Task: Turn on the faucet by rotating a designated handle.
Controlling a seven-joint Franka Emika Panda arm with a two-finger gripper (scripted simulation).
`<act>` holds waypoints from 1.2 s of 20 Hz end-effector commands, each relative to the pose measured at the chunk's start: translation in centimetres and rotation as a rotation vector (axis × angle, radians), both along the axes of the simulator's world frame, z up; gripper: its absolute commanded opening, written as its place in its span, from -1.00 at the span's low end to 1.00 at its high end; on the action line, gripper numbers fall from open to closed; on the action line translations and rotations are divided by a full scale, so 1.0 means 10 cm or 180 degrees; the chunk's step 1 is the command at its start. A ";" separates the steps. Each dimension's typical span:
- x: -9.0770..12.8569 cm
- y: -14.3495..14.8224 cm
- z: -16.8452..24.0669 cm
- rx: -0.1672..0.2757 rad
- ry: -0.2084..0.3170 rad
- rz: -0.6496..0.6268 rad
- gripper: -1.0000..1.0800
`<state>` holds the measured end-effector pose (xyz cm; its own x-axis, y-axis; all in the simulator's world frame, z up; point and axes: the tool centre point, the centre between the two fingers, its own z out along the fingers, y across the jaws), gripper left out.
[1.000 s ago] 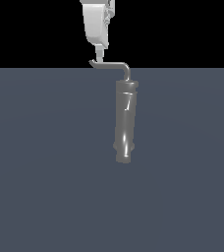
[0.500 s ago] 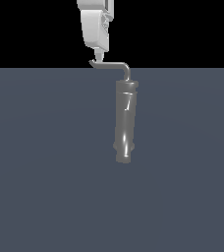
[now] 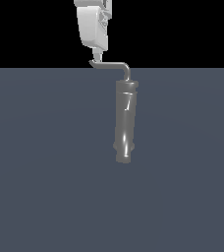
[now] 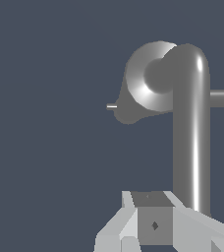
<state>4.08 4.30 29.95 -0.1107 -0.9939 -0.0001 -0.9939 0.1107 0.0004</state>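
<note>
With its narrow fingers together at the upturned tip, the gripper [image 3: 98, 55] should push sideways on the handle [image 3: 110, 65], sweeping steadily around the upright faucet [image 3: 125, 120] toward the exterior camera without slipping off

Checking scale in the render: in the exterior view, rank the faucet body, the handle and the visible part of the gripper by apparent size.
1. faucet body, largest.
2. gripper, visible part; cropped by the frame, so its true size is unsure.
3. handle, thinnest by far.

White blocky claw [image 3: 98, 55], small dark diamond marking
</note>
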 end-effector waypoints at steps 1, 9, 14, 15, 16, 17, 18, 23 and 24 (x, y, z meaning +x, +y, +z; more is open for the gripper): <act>-0.07 0.01 0.00 0.0000 0.0000 0.0000 -1.00; -0.28 0.05 0.00 0.0000 0.0000 0.0000 -1.00; -0.42 0.07 0.00 0.0000 -0.0001 -0.0001 -1.00; -0.45 0.08 0.00 0.0000 -0.0001 -0.0001 -1.00; -0.48 0.08 0.00 0.0000 -0.0001 -0.0001 -1.00; -0.50 0.09 0.00 0.0000 -0.0001 -0.0001 -1.00; -0.53 0.09 0.00 0.0000 -0.0001 -0.0003 -1.00; -0.57 0.04 0.00 -0.0005 -0.0017 -0.0009 -1.00; -0.59 0.03 0.00 -0.0005 -0.0017 -0.0009 -1.00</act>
